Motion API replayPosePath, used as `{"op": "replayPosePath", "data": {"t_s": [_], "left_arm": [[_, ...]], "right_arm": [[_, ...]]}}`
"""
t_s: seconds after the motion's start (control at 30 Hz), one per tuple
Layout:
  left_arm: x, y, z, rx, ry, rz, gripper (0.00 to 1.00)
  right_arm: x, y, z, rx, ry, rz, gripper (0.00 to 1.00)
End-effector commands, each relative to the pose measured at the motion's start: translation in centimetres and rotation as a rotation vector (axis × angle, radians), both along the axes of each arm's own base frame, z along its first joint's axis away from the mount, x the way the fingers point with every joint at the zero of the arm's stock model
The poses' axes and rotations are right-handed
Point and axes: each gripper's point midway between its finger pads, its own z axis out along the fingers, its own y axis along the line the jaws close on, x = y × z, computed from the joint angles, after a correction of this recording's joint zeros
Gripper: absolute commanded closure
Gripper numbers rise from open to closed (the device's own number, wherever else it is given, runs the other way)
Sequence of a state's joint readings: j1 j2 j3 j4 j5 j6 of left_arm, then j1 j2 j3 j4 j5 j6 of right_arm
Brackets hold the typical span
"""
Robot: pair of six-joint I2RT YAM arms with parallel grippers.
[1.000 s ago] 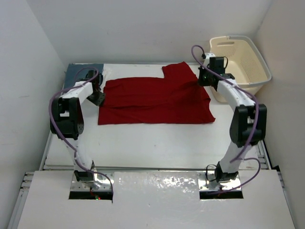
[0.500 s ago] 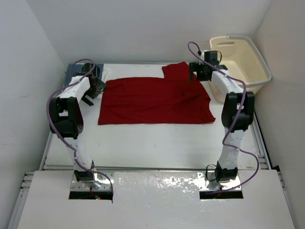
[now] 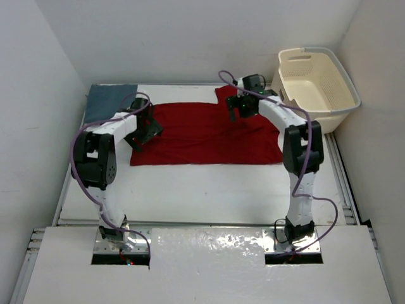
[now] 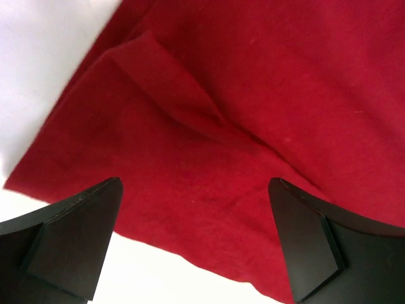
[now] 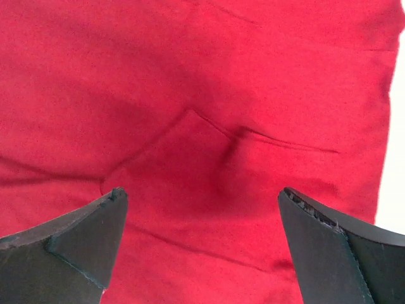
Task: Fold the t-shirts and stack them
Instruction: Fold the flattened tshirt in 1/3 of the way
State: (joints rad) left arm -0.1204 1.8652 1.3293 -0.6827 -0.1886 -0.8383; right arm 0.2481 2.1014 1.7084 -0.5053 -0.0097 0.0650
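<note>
A bright red t-shirt [image 3: 202, 136] lies spread flat across the back half of the table, with a few shallow creases. A dusty blue-grey t-shirt [image 3: 109, 100] lies folded at the back left corner. My left gripper [image 3: 145, 130] hovers open over the red shirt's left edge. In the left wrist view the red cloth [image 4: 253, 95] fills most of the frame, and the gripper [image 4: 196, 244] holds nothing. My right gripper [image 3: 238, 109] hangs open over the shirt's back right part, near the sleeve. Nothing sits between its fingers [image 5: 69, 247], and only creased red cloth [image 5: 190, 76] lies below the gripper [image 5: 202, 250].
A cream perforated laundry basket [image 3: 338, 104] stands at the back right corner, just right of the right arm. White table surface [image 3: 202, 190] runs from the red shirt's front hem to the arm bases. Walls close in on both sides and the back.
Both grippers went from shut to open. They let go of the red shirt's edges and moved inward over it, the left one rightward and the right one leftward.
</note>
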Motion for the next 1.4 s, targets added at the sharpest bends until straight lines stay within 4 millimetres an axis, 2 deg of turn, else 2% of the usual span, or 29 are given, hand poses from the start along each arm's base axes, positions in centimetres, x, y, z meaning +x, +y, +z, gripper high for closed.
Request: {"op": "replayPosePath", "data": {"t_s": [0.0, 0.03, 0.23, 0.33, 0.37, 0.47, 0.7, 0.83, 0.97, 1.0, 1.03, 1.23, 1.27, 1.37], "left_arm": [[1.3, -0.5, -0.8, -0.053, -0.057, -0.021, 0.00], [1.3, -0.5, -1.3, -0.053, -0.050, -0.025, 0.00], [0.5, -0.9, -3.5, -0.063, 0.012, -0.063, 0.00], [0.2, -0.7, -3.7, -0.053, 0.020, -0.068, 0.00], [0.2, -0.7, -3.7, -0.049, 0.019, -0.073, 0.00], [0.1, -0.8, -3.6, -0.057, 0.013, -0.085, 0.00], [-0.3, -0.8, -4.0, -0.056, 0.030, -0.093, 0.00], [-0.3, -0.8, -4.2, -0.056, 0.036, -0.095, 0.00], [-0.2, -0.8, -4.3, -0.053, 0.036, -0.097, 0.00], [-0.3, -0.8, -4.3, -0.052, 0.038, -0.098, 0.00], [-0.3, -0.7, -4.3, -0.048, 0.039, -0.098, 0.00], [-0.7, -0.7, -4.8, -0.049, 0.049, -0.091, 0.00], [-0.9, -0.7, -4.8, -0.047, 0.051, -0.091, 0.00], [-1.0, -0.5, -4.9, -0.044, 0.052, -0.089, 0.00]], "right_arm": [[0.7, 0.5, -0.8, -0.062, 0.004, -0.093, 0.01], [0.9, 0.5, -1.9, -0.067, 0.016, -0.123, 0.01], [2.9, 1.1, -4.2, -0.057, -0.001, -0.253, 0.02], [3.4, 1.6, -5.4, -0.073, 0.000, -0.251, 0.10], [3.5, 1.9, -5.6, -0.080, -0.002, -0.251, 0.15], [4.2, 1.6, -5.9, -0.137, -0.029, -0.261, 0.17], [5.0, 2.3, -3.7, -0.152, -0.095, -0.235, 0.16], [4.5, 3.2, -4.1, -0.139, -0.085, -0.207, 0.20], [4.2, 3.1, -5.1, -0.153, -0.076, -0.238, 0.20], [4.3, 3.0, -5.3, -0.161, -0.080, -0.245, 0.22], [4.5, 3.0, -5.3, -0.170, -0.097, -0.250, 0.30], [4.3, 2.6, -6.3, -0.187, -0.077, -0.284, 0.52], [4.2, 2.6, -6.4, -0.177, -0.079, -0.295, 0.55], [4.1, 2.5, -6.7, -0.179, -0.075, -0.301, 0.56]]}}
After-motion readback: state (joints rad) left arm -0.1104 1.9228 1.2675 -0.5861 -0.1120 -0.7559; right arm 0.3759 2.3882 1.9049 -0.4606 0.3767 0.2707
